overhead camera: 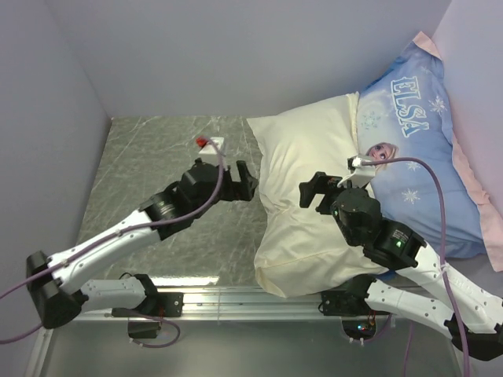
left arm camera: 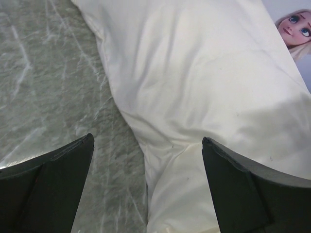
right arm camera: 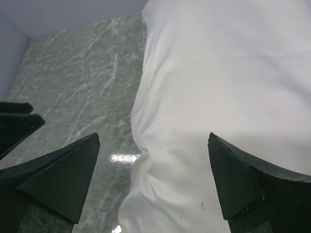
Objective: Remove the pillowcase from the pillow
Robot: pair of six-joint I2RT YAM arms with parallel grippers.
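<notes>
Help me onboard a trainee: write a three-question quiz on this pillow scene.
1. True or false: the left gripper is shut on the pillowcase.
2. What lies to the right of the pillowcase? A) blue ELSA pillow B) folded towel C) cardboard box
3. Fill in: the right gripper is ____ (open or shut).
Key: 1 false, it is open and holds nothing; 2 A; 3 open.

Left gripper [overhead camera: 247, 180] and right gripper [overhead camera: 312, 192] face each other (both spread wide).
</notes>
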